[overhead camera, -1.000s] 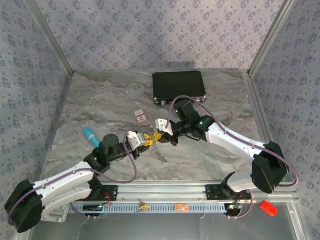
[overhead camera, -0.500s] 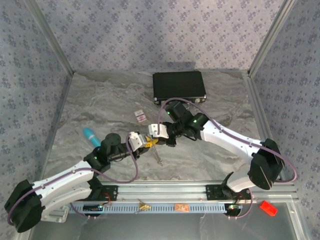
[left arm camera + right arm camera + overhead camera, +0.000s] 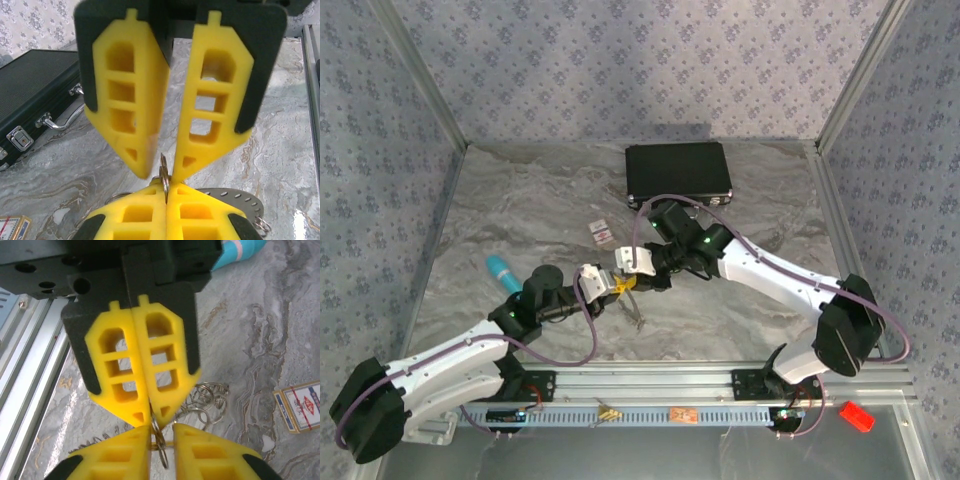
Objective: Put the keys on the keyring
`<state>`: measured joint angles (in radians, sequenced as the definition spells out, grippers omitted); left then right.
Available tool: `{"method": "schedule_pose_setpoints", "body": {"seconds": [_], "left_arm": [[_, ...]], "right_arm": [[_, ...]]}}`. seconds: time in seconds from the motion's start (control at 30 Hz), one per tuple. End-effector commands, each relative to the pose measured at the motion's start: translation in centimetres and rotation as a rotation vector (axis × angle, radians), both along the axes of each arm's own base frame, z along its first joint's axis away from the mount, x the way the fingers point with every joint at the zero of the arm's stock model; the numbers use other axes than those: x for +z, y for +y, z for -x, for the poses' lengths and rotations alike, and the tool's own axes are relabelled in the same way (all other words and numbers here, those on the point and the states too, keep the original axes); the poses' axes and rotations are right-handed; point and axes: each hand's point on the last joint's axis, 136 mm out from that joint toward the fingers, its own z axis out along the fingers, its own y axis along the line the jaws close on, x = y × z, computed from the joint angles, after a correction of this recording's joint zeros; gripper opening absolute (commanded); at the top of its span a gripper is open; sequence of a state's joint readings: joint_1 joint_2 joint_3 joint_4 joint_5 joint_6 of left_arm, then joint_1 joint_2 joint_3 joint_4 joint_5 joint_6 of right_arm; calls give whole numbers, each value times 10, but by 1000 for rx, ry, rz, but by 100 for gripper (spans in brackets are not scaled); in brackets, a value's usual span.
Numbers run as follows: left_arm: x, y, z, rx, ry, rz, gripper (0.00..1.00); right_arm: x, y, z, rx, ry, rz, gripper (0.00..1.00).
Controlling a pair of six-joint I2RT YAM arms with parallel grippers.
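The two arms reach in toward each other over the middle of the marbled table (image 3: 520,200), and their yellow fingers meet tip to tip just near of centre. The left gripper (image 3: 610,286) comes in from the near left and the right gripper (image 3: 628,276) from the far right.

In the right wrist view the left gripper (image 3: 150,417) faces the camera with its fingers pressed flat together, no gap along their length. A thin wire loop of the keyring (image 3: 159,437) is nipped at their very tips. The left wrist view agrees: the left gripper (image 3: 165,189) has its fingers closed on the loop (image 3: 164,175), which stands edge-on and upright.

The right gripper (image 3: 162,170) stands in a narrow V, its fingers a little apart at the tips, with the loop in the gap between them. From its own camera the right gripper (image 3: 161,432) shows the same slim gap, wider than the wire; whether either finger touches the wire I cannot tell.

More wire rings (image 3: 205,397) hang bunched just beyond the fingers. From above, a thin strand of metal (image 3: 636,312) hangs from the fingertips.

A black case (image 3: 678,172) lies closed at the far side, a red-and-white card (image 3: 601,233) lies to the far left of the grippers, and a teal object (image 3: 500,268) lies further left.
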<state>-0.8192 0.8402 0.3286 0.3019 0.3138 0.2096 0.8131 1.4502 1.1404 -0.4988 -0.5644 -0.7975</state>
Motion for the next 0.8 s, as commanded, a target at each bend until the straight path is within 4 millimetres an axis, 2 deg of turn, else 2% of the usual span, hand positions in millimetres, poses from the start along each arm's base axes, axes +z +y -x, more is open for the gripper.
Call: {"method": "schedule_pose_setpoints", "body": {"seconds": [0.0,0.33,0.53,0.67,0.77], "left_arm": [[26,-6,1,-32,-75,61,0],[28,-6,3,-51,-107,66,0],[29,-6,4,-50,-108,67,0],[29,-5,4,-48,-112,69,0],[30,-5,4,-50,-114,69,0]], "right_arm": [[22,-4,1,-44,85,-140,26],[7,-7,4,-68,165,-139,27],[0,-10,4,-62,172,-99,17],[-3,-13,7,-56,176,-86,26],[-4,-13,7,-56,180,-83,26]]}}
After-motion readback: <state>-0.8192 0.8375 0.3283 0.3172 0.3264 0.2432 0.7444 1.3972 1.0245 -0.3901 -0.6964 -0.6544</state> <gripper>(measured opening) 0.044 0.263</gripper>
